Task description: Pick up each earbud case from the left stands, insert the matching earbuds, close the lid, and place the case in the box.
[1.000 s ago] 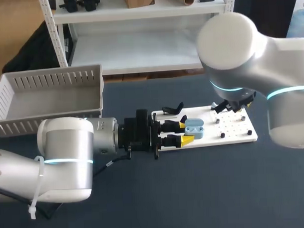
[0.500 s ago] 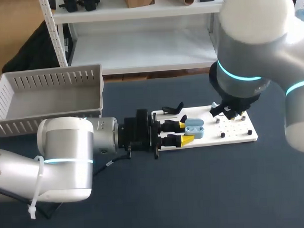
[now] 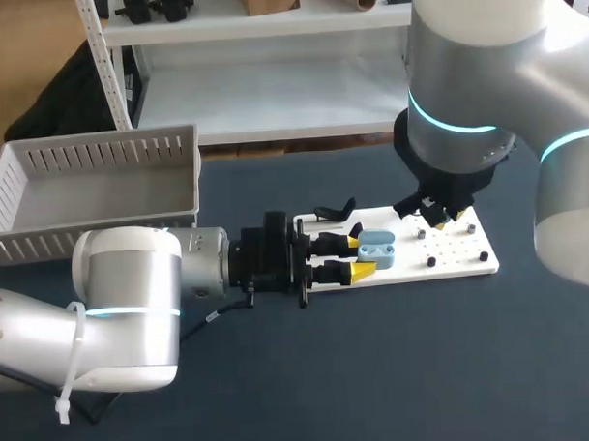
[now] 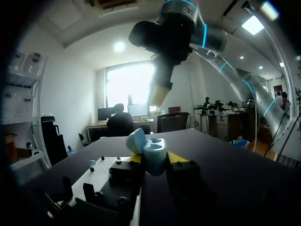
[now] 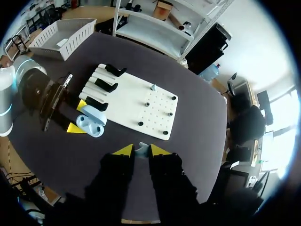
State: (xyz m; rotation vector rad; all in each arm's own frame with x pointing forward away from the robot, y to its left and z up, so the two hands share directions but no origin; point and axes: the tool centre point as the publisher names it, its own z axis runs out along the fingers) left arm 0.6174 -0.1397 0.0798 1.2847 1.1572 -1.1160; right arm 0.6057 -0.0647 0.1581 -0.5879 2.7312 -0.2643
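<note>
My left gripper (image 3: 362, 256) lies level over the near end of the white peg board (image 3: 452, 251), shut on a light blue earbud case (image 3: 377, 248) with its lid open. In the left wrist view the case (image 4: 151, 150) sits between the yellow tips, its two wells facing up. My right gripper (image 3: 439, 215) hangs above the board's far right part. In the right wrist view it (image 5: 142, 150) is shut on a small pale blue earbud (image 5: 142, 147), high above the table, with the case (image 5: 91, 123) off to one side below. Another earbud (image 5: 153, 87) stands on the board (image 5: 136, 101).
A white slatted box (image 3: 100, 184) stands at the back left of the dark table. Black stands (image 5: 107, 84) line the board's end beside my left gripper. Small pegs dot the board's right half.
The right arm's upper part has swung up and right, and its gripper has shifted a little left over the board. The left arm and the case have not moved.
</note>
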